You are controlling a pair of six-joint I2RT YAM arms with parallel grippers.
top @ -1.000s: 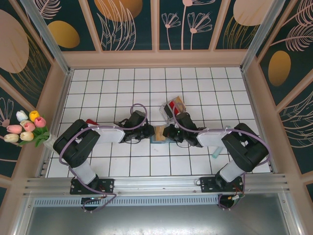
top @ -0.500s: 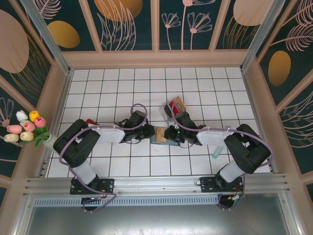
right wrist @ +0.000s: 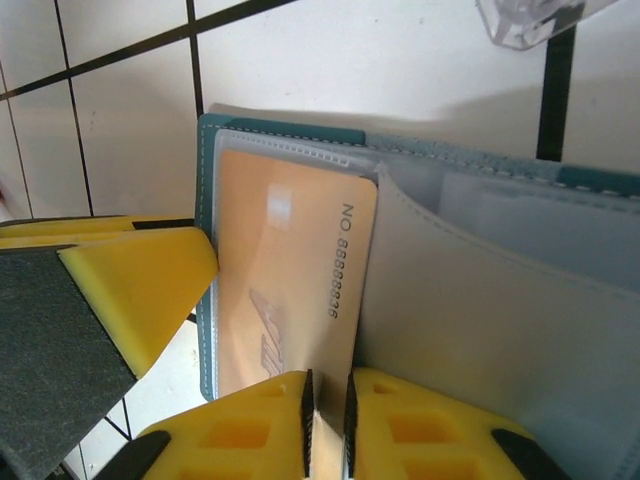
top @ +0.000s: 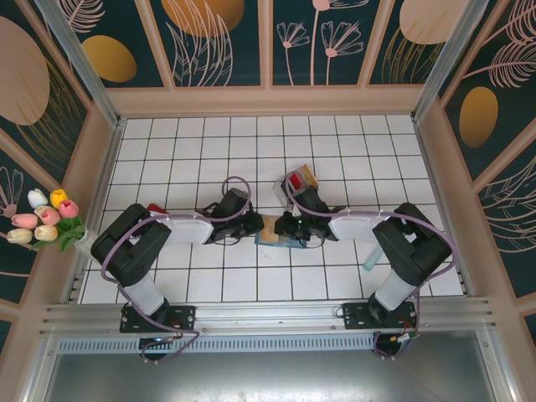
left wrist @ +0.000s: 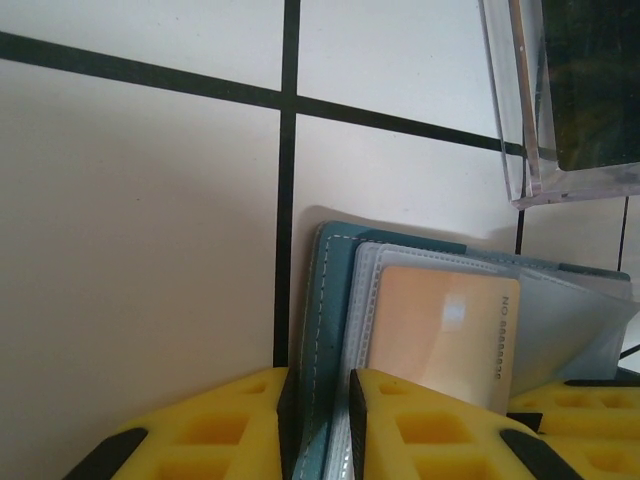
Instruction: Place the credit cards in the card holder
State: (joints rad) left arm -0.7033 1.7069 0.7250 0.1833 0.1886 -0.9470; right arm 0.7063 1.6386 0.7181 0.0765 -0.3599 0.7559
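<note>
Left gripper — jaws narrow, clamped on the teal cover of the holder.

The holder lies open on the tiled table. In the top view it sits mid-table, between the two grippers.

The tan card sits in a clear pocket of the holder, with its printed number facing up.

Right gripper — jaws narrow, with a thin edge of the card and pocket between them. Whether that edge is gripped cannot be told.

The clear rack stands just beyond the holder, not touching it.
</note>
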